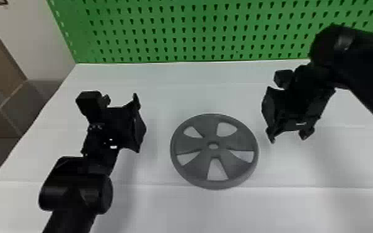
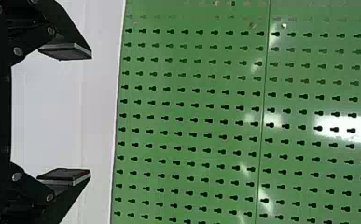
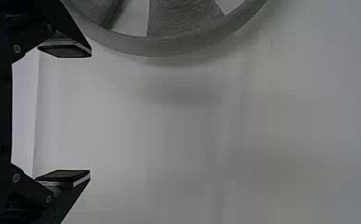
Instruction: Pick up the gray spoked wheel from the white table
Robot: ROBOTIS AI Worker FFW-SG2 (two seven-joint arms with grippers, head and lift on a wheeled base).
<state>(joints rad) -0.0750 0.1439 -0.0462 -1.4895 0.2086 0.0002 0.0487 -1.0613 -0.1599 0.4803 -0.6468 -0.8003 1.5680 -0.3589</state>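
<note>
We see the white bench (image 1: 195, 210) run out of the head view at its near and right sides; its left edge slants past a pale wall (image 1: 37, 40). Behind its far edge stands a green perforated panel (image 1: 213, 31), cut off at the head view's top. The thick right arm (image 1: 362, 68) covers part of the panel and the bench's far right side; the left arm (image 1: 74, 186) is cut off at the bottom edge.

The gray spoked wheel (image 1: 192, 144) lies flat on the bench, between our two pincers and touching neither. Its underside is hidden, and our right wrist view crops much of it, leaving part of the rim and spokes. Open bench surrounds it on every side.

Our left pincer (image 1: 137, 124) is spread open and empty, well apart from the wheel's left rim. Our right pincer (image 1: 288, 138) is also wide open and empty, near the right rim. In the head view the black fingers merge with their dark housings, so we read their gaps in the wrist views.
</note>
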